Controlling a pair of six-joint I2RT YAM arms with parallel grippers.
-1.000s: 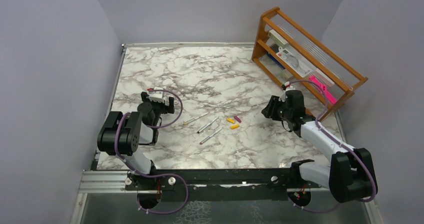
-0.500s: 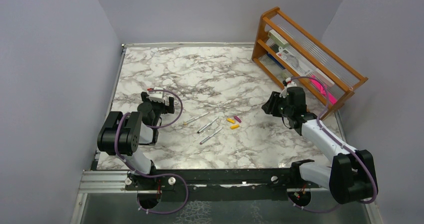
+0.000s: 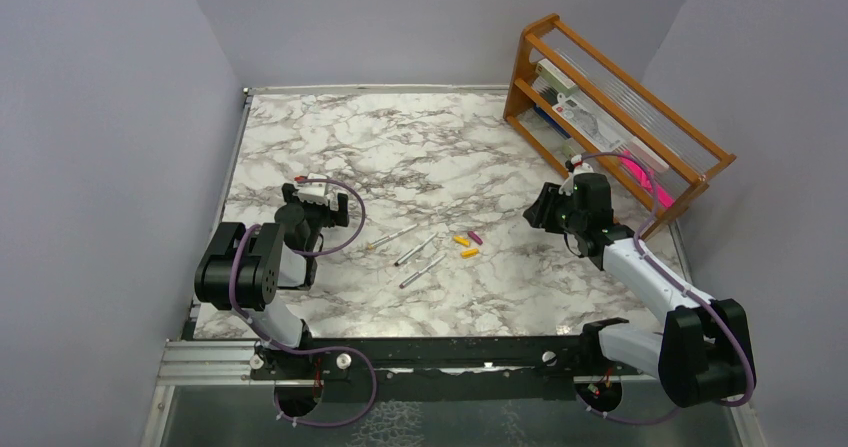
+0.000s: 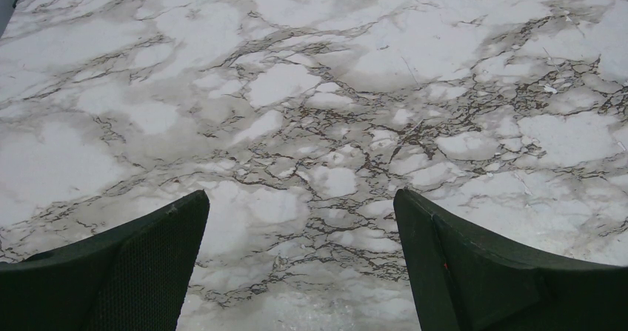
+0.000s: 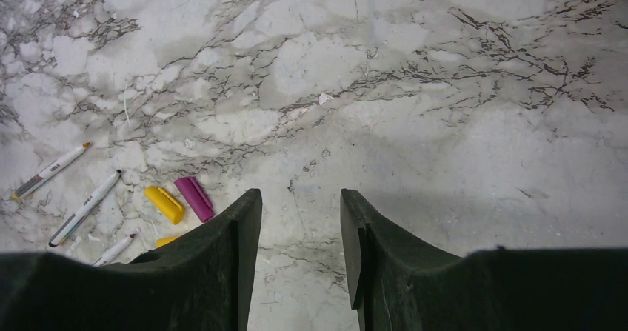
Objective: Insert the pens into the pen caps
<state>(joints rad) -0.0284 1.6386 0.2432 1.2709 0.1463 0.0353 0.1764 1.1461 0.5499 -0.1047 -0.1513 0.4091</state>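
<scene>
Starting at the left, the left claw hangs low over the marble table, its jaws spread wide with nothing between them; its wrist view shows only bare marble in the gap. To its right, near the middle of the table, three pens lie slanted side by side, apart from one another and uncapped. Just right of the pens lie the pen caps, two yellow-orange and one magenta cap, loose on the table and none on a pen. Further right, the right claw sits near the surface with its jaws partly parted and empty; in its wrist view the caps lie left of its fingers. A wooden rack stands at the far right edge.
</scene>
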